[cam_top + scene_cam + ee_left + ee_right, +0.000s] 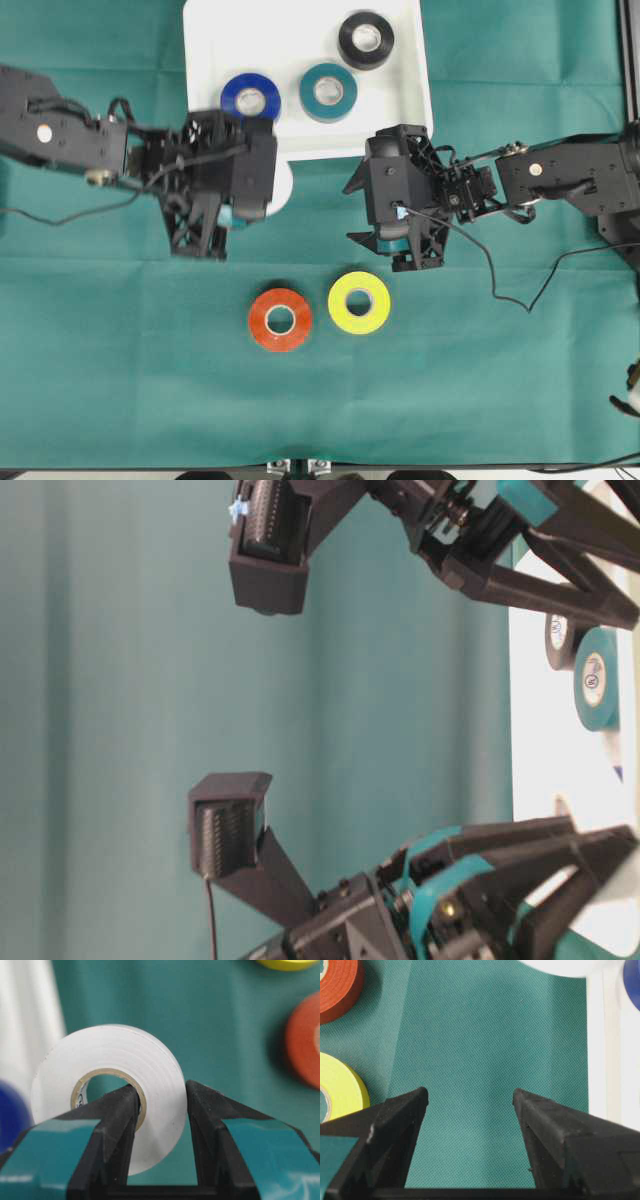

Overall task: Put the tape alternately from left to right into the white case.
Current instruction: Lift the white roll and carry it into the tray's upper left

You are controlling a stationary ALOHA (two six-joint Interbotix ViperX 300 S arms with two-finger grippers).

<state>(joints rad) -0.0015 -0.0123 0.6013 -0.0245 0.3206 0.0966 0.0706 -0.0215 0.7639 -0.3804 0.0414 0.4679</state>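
The left gripper (161,1110) is clamped on the white tape roll (107,1090), with one finger poked through the hole in the middle and the other pressed on the outside, so the roll's wall is pinched between them. That kind of hold probably keeps the round roll from slipping or rolling away while it is carried. From above, a bit of the white roll peeks out beside the left arm, right at the near edge of the white case (212,40), so it looks close to being put inside. Three rolls already lie flat in the case: the blue roll (250,98), the teal roll (328,92) and the black roll (365,39), each with some room around it. The red roll (280,319) and the yellow roll (359,302) are not in the case yet; they lie flat side by side on the green cloth (500,380), near each other but not touching. The right gripper (470,1105) hangs over bare cloth with its fingers wide apart and nothing between them, likely waiting for its turn, since the arms are meant to swap turns
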